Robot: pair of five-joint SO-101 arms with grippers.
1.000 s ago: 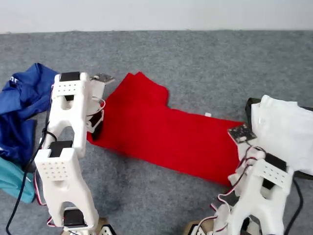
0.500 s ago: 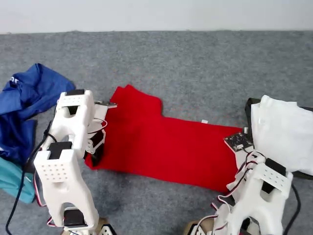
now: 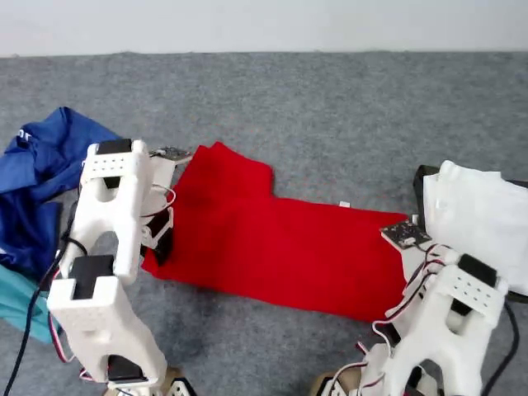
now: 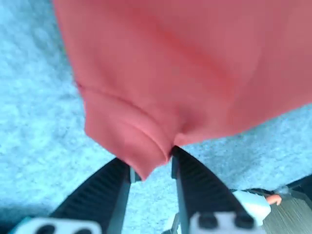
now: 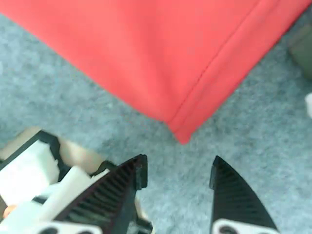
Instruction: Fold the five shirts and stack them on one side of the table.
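Five shirts lie on the grey felt-covered desk (image 3: 330, 107), one of each colour. At the left edge is a crumpled royal-blue cloth shirt (image 3: 45, 177). A bunched teal cloth shirt (image 3: 16, 305) sits just below it towards the near-left corner, partly behind the white left arm (image 3: 111, 223).

The left gripper (image 4: 151, 163) is part open around the near-left corner of the flat bright-red cloth shirt (image 3: 280, 239). Its two black ribbed fingers (image 4: 192, 178) stand apart with the hem loose between them.

The red shirt spreads across the middle of the desk, one sleeve pointing to the far edge and its long body running rightwards.

The right gripper (image 5: 178, 173) hangs over bare felt just beside the shirt's near-right corner, its two fingers spread apart and holding nothing. The white right arm (image 3: 450, 322) stands at the near edge.

At the right edge rests a folded white cloth shirt (image 3: 474, 223) on a dark flat thing; I cannot tell what that is.
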